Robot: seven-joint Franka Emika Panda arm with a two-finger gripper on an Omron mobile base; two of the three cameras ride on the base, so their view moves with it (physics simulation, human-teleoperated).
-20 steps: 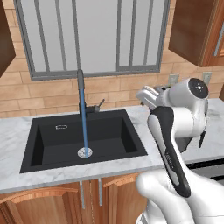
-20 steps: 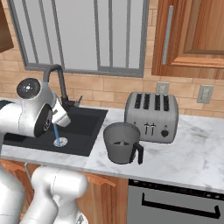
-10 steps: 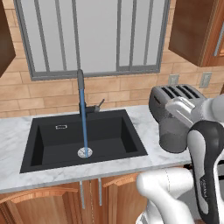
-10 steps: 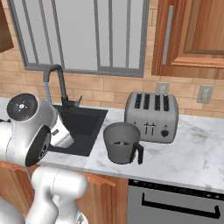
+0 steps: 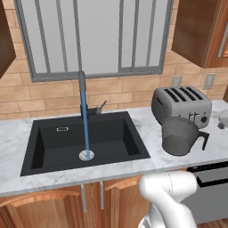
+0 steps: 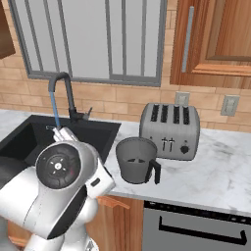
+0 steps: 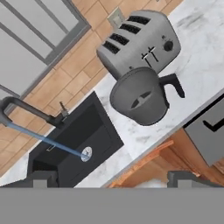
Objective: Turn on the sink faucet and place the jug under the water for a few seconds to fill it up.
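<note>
Water runs in a thin blue stream from the sink faucet straight onto the silver drain of the sink. Jug upright on the white marble worktop, right of the sink, just in front of the silver toaster, handle to the right. End effector empty, fingers spread wide, well apart from the jug, which shows beyond its tips in the hand view.

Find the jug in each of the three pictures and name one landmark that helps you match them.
Left base view: the jug stands right of centre on the counter.
Right base view: the jug stands at centre.
Hand view: the jug sits upper middle, tilted by the camera.
Shared landmark: the toaster just behind it.
</note>
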